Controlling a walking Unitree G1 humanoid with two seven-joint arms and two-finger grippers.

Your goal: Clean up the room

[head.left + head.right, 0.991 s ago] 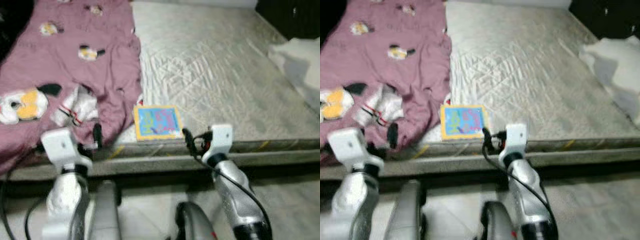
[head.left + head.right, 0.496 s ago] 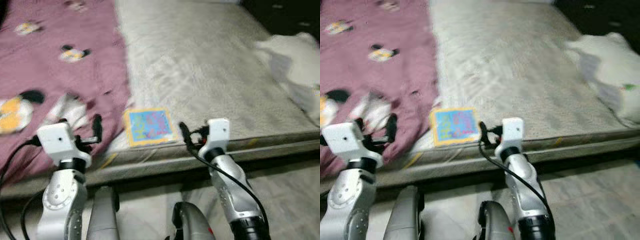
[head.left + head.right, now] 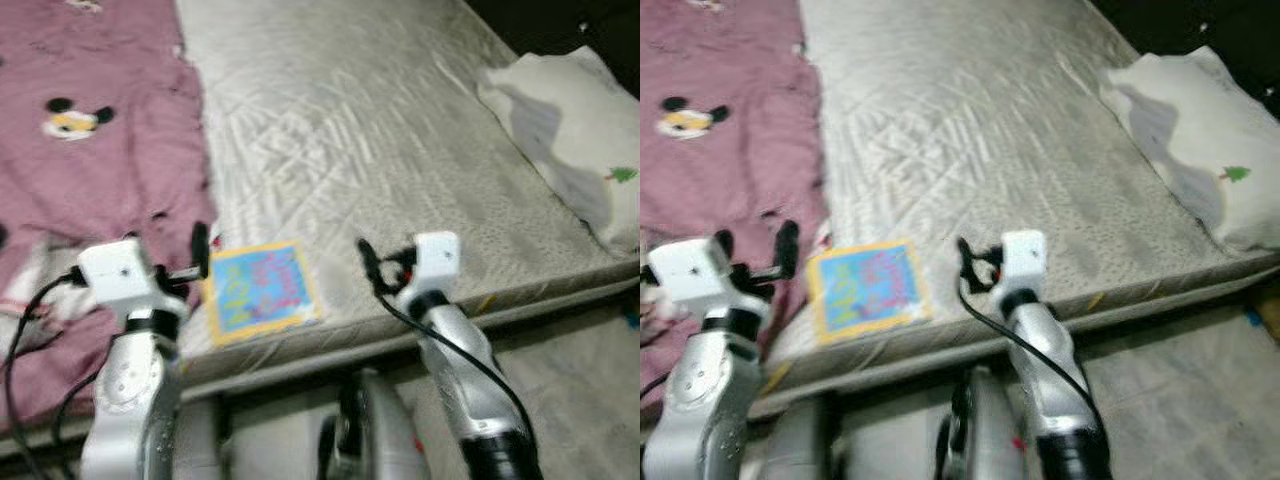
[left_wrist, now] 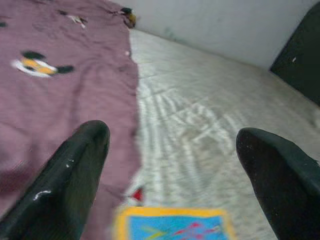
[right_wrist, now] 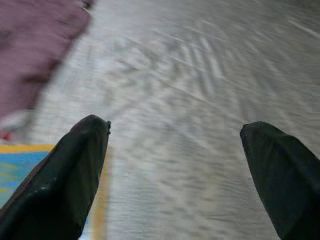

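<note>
Blue picture book with yellow border (image 3: 260, 293) lying flat near the front edge of the bare grey mattress (image 3: 380, 150), just beside the pink cartoon-print blanket (image 3: 90, 120). Left gripper (image 4: 170, 165) and right gripper (image 5: 175, 165), fingers spread wide, hover on either side of the book, touching nothing. White pillow (image 3: 570, 140) at the mattress's right edge.

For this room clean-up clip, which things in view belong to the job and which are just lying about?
Job:
flat blue picture book with yellow border
left gripper, open
right gripper, open

Lying about:
mauve cartoon-print blanket
white pillow
grey quilted mattress
</note>
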